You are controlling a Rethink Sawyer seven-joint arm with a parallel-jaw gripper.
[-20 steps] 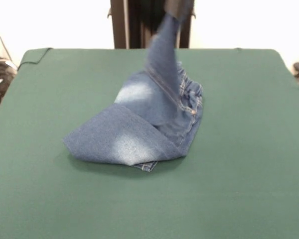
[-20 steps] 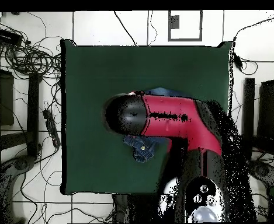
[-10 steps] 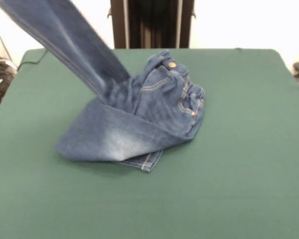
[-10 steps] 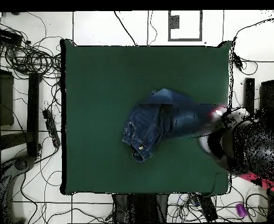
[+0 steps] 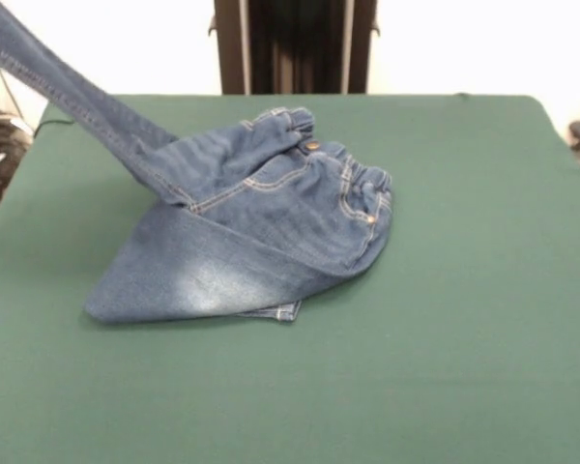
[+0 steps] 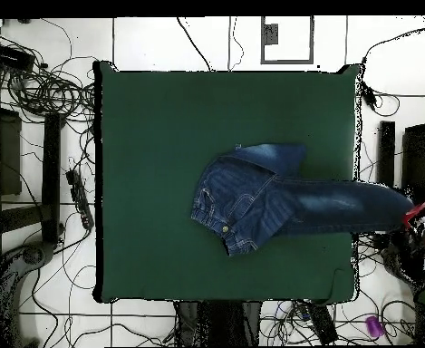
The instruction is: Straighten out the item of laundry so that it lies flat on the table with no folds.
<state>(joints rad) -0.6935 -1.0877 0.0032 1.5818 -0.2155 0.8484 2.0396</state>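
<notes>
Tangled cables (image 6: pixel 43 86) — floor tiles (image 6: pixel 161 41)

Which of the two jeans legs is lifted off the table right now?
The leg stretched past the table edge; the other leg lies folded flat.

Front camera sits low and close, facing across the table (image 5: pixel 483 290) — its near edge is cut off. Overhead camera looks straight down from higher up; we see the whole table (image 6: pixel 161 127) plus floor cables (image 6: pixel 43 91). Both views share the tabletop — and the jeans (image 5: pixel 271 232) (image 6: pixel 252 204).
</notes>
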